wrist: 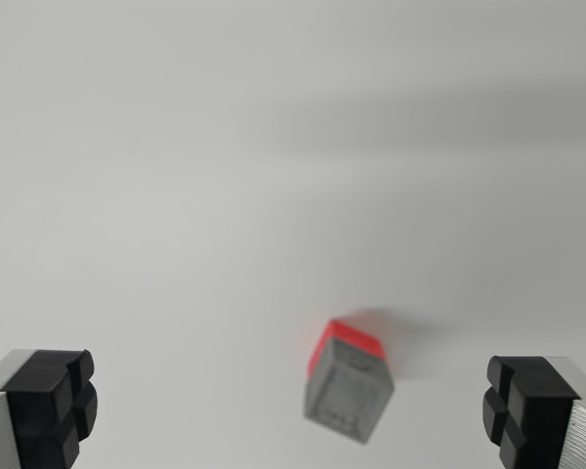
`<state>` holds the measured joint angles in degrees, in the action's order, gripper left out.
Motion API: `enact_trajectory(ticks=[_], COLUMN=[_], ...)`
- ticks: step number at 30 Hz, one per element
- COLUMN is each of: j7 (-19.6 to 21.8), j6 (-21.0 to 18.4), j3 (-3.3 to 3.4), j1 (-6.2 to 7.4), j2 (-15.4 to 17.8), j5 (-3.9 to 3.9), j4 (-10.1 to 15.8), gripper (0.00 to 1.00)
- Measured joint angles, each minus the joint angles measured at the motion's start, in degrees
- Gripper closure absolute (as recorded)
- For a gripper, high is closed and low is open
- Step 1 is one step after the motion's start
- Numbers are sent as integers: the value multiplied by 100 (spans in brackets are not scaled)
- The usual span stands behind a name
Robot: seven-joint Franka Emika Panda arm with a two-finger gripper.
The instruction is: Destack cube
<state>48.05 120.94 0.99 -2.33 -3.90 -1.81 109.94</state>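
A grey cube (349, 396) stands stacked on a red cube (347, 339) on a white surface, low in the wrist view and a little right of centre. Only a strip of the red cube's top and side shows behind the grey one. My gripper (288, 410) is open, its black fingertips (54, 405) at the bottom left and bottom right corners. The stack sits between the fingers, closer to the right one, and nothing touches it. The picture is slightly blurred.
The plain white tabletop (273, 176) fills the rest of the view. A soft shadow band crosses its upper right part.
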Motion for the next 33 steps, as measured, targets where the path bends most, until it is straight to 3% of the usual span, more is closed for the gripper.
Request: enact_trajectory(ticks=[18, 33], j7=[12, 148], j6=[9, 229], j3=[0, 16], j1=[0, 0], j2=[1, 99], j5=[0, 4], j4=[35, 420], gripper=[0, 0])
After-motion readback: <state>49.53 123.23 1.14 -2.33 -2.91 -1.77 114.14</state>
